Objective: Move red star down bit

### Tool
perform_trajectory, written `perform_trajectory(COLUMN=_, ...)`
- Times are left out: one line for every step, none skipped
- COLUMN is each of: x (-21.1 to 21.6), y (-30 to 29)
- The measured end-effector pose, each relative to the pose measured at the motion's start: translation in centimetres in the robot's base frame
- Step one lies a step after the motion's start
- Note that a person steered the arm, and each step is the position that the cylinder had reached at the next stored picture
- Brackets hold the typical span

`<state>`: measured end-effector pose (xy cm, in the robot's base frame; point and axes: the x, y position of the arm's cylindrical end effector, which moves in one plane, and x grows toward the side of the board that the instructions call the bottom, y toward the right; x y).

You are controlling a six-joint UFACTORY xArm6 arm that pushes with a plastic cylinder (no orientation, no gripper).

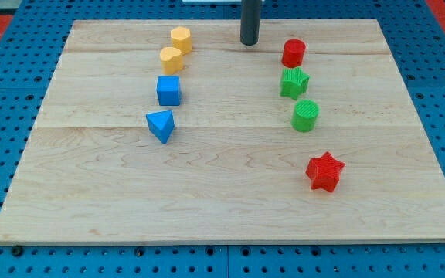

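Observation:
The red star (324,171) lies on the wooden board (222,201) at the view's lower right. My tip (249,43) is at the view's top centre, far above and left of the red star, touching no block. The nearest block to it is the red cylinder (293,52), a little to its right.
Below the red cylinder sit a green star-like block (293,82) and a green cylinder (305,115). On the left run a yellow hexagon (181,38), a yellow heart-shaped block (171,59), a blue cube (168,90) and a blue triangle (161,125). Blue pegboard (6,116) surrounds the board.

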<state>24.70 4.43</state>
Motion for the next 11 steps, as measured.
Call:
perform_trajectory(x=0.1, y=0.0)
perform_trajectory(x=0.1, y=0.0)
perform_trajectory(x=0.2, y=-0.1)
perform_trajectory(x=0.2, y=-0.1)
perform_trajectory(x=2.5, y=2.1)
perform_trajectory(x=3.0, y=2.2)
perform_trajectory(x=6.1, y=2.1)
perform_trajectory(x=11.6, y=3.8)
perform_trajectory(x=14.5, y=2.4)
perform_trajectory(x=19.0, y=3.8)
perform_trajectory(x=21.6, y=5.8)
